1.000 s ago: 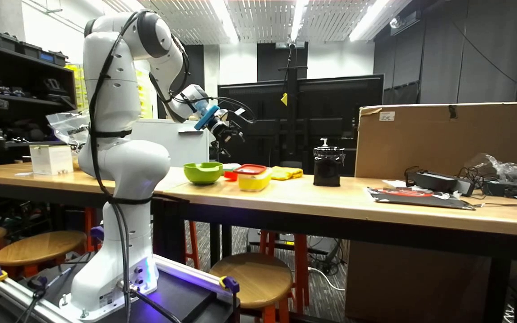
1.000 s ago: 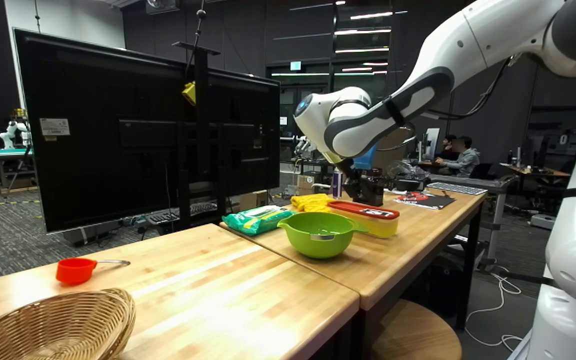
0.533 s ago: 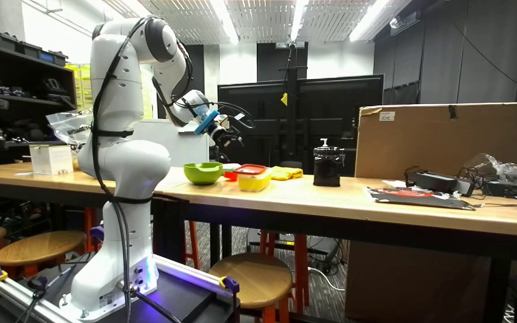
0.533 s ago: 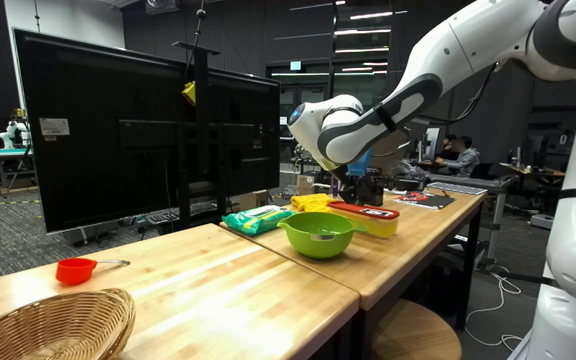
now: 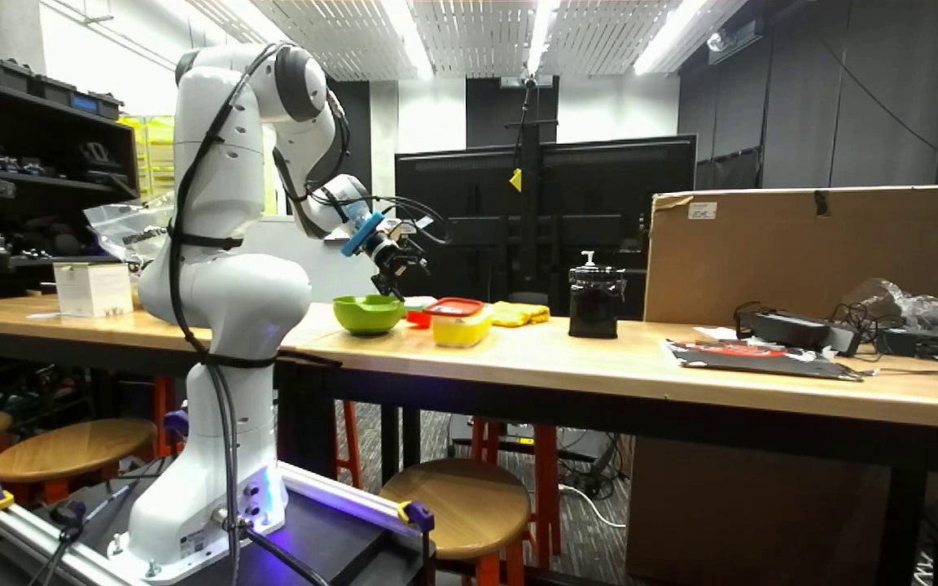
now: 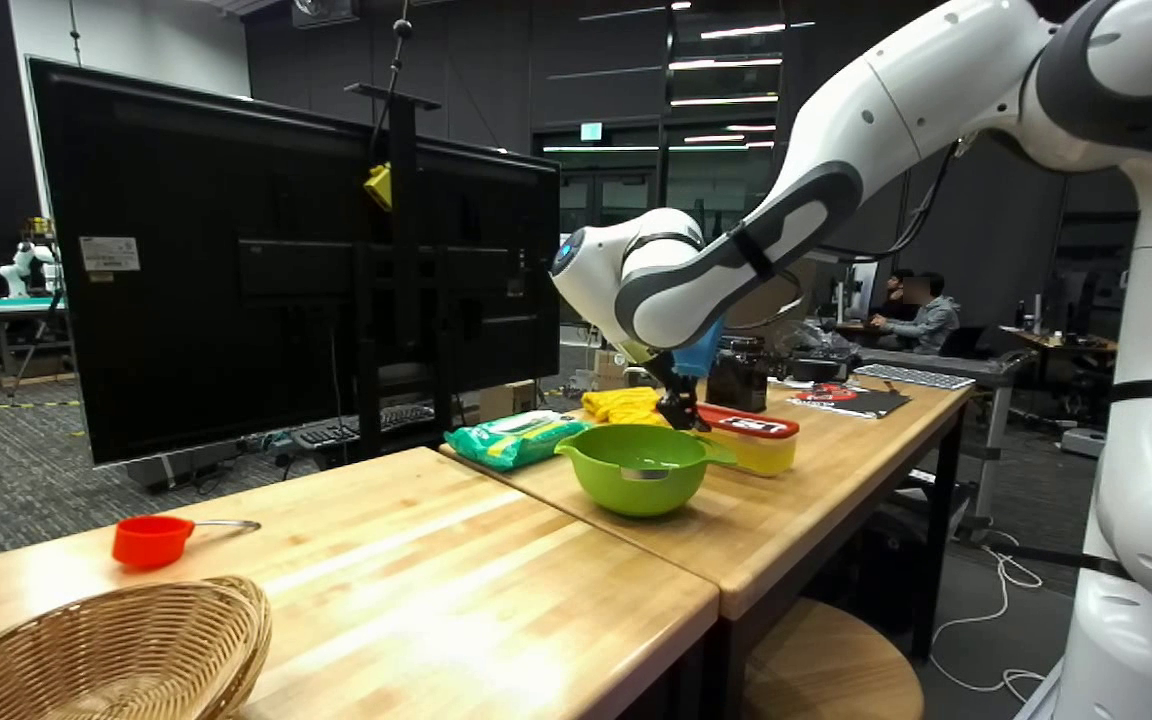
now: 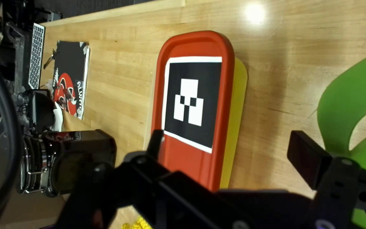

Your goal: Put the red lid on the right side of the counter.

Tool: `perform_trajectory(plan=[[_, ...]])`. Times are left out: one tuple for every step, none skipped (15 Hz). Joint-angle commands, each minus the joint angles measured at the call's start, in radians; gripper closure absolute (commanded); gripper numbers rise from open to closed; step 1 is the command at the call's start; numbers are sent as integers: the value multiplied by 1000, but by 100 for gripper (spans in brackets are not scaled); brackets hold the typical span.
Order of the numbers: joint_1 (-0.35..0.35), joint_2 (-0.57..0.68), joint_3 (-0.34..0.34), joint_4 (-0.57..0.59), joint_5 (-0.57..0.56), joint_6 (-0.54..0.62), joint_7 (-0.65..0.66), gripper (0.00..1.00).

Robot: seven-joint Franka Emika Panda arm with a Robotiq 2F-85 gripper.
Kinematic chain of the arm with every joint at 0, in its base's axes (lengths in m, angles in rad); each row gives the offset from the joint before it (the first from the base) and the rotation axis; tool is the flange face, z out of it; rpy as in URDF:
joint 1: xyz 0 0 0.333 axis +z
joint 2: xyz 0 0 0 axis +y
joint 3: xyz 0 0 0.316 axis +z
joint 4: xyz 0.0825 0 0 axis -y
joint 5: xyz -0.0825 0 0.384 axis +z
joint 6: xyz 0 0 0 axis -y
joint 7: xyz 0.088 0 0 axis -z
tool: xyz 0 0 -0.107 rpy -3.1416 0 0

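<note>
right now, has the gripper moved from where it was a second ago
Yes: in an exterior view the gripper has moved down and left in the picture, toward the green bowl, which has stayed put.

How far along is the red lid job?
Done: nothing visible yet; the red lid is still on the yellow container. In hand: nothing grasped; the gripper hangs open above the counter. Left: probably grip the lid, lift it off and set it on the counter's right side.
</note>
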Motion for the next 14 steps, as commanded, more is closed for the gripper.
perform_trajectory(plan=[[10,39,-5,25,-4,3,26,0],[9,46,-7,28,-7,10,25,0],[7,50,-10,28,-8,13,24,0],[5,51,-13,28,-10,17,22,0],[3,52,-17,30,-14,21,18,0],[1,53,-21,32,-15,23,15,0],[-2,52,-26,33,-17,27,10,0],[-4,50,-30,34,-19,32,6,0],[-7,46,-34,36,-21,32,1,0],[-9,42,-38,39,-24,31,-3,0],[-10,38,-42,45,-28,24,-10,0],[-13,37,-45,51,-31,21,-15,0],[-15,36,-49,57,-32,21,-20,0],[-17,37,-52,63,-31,22,-23,0]])
